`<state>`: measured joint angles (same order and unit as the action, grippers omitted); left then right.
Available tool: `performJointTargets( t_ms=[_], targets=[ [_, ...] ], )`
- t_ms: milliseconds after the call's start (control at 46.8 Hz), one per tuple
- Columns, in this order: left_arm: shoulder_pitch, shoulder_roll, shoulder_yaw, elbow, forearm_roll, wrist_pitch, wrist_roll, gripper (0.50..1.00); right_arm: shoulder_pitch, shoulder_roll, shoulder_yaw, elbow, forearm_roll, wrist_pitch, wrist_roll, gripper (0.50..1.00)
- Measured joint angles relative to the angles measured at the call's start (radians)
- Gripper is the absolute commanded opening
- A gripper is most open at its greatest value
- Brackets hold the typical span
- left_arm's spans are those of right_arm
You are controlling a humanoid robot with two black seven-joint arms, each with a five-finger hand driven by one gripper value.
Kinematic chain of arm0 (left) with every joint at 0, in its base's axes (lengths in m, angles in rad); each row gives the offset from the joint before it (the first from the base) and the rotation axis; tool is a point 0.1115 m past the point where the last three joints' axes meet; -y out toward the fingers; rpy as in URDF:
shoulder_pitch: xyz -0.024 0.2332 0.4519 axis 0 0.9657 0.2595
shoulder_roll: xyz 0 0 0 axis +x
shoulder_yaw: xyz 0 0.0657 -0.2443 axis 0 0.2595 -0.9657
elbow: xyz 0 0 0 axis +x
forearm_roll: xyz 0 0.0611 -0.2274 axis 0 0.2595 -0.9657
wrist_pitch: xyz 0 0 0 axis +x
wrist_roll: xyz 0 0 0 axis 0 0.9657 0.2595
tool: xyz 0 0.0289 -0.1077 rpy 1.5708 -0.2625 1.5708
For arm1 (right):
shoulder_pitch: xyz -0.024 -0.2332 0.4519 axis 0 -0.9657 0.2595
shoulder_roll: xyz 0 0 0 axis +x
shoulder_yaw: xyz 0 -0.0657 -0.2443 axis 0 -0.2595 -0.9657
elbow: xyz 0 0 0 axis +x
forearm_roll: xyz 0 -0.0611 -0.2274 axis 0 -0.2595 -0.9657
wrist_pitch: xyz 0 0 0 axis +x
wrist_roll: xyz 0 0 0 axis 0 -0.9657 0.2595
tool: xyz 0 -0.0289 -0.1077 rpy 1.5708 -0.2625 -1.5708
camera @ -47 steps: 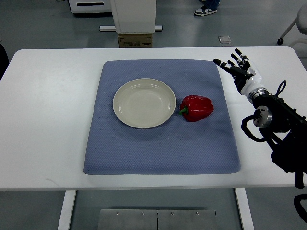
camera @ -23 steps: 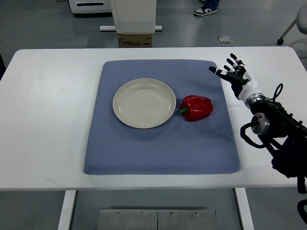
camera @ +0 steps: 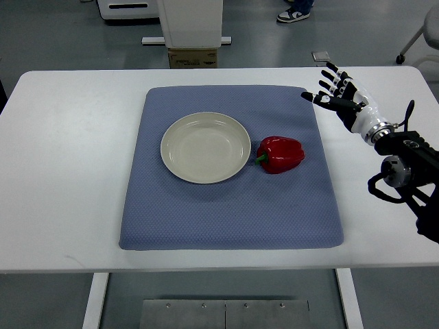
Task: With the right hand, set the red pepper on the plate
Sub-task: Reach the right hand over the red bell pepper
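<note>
**Pepper lying on the mat, right hand open and empty off its far right corner**

Metal plating [camera: 225,314] is showing at the near edge, under the table, cut off by the bottom of the frame. Above it the white table [camera: 68,178] is filling the width of the view, its two legs only partly visible below the near rim. A blue-grey mat [camera: 226,219] is lying square in the middle of the table. On the mat's far half, a cream plate [camera: 206,147] is sitting bare, left of centre. The red pepper [camera: 281,154] is lying just beside the plate's right rim, on the mat, its green stem pointing left towards the plate; whether stem and rim are touching is hard to make out.

At the right, the dark forearm with its looping cables is entering from the frame's edge and is being cut off there, so its lower part is hidden. The right hand [camera: 339,99] is hovering near the mat's far right corner, well apart from the pepper, fingers [camera: 332,81] spread and holding nothing.

Beyond the table, a cardboard box [camera: 193,57] and a white cabinet base are standing on the grey floor, the cabinet cropped at the top. A person's shoe [camera: 293,14] and a bit of blue trouser leg are showing at the far edge, the rest of the person out of frame.
</note>
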<state>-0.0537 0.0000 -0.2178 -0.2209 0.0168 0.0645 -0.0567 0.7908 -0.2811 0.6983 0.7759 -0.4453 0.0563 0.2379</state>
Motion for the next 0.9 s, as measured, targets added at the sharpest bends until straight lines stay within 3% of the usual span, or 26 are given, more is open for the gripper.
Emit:
performJointTargets(
  t_ms=[342, 556, 898],
  targets=[
    [0.0, 0.0, 0.0, 0.0, 0.0, 0.0, 0.0, 1.0, 0.145, -0.097, -0.26, 0.005, -0.093, 0.057, 0.11, 0.998],
    [0.0, 0.0, 0.0, 0.0, 0.0, 0.0, 0.0, 1.0, 0.227, -0.146, -0.409, 0.066, -0.208, 0.092, 0.171, 0.998],
    [0.0, 0.0, 0.0, 0.0, 0.0, 0.0, 0.0, 1.0, 0.361, -0.158, -0.664, 0.102, -0.315, 0.103, 0.281, 0.998]
  ],
)
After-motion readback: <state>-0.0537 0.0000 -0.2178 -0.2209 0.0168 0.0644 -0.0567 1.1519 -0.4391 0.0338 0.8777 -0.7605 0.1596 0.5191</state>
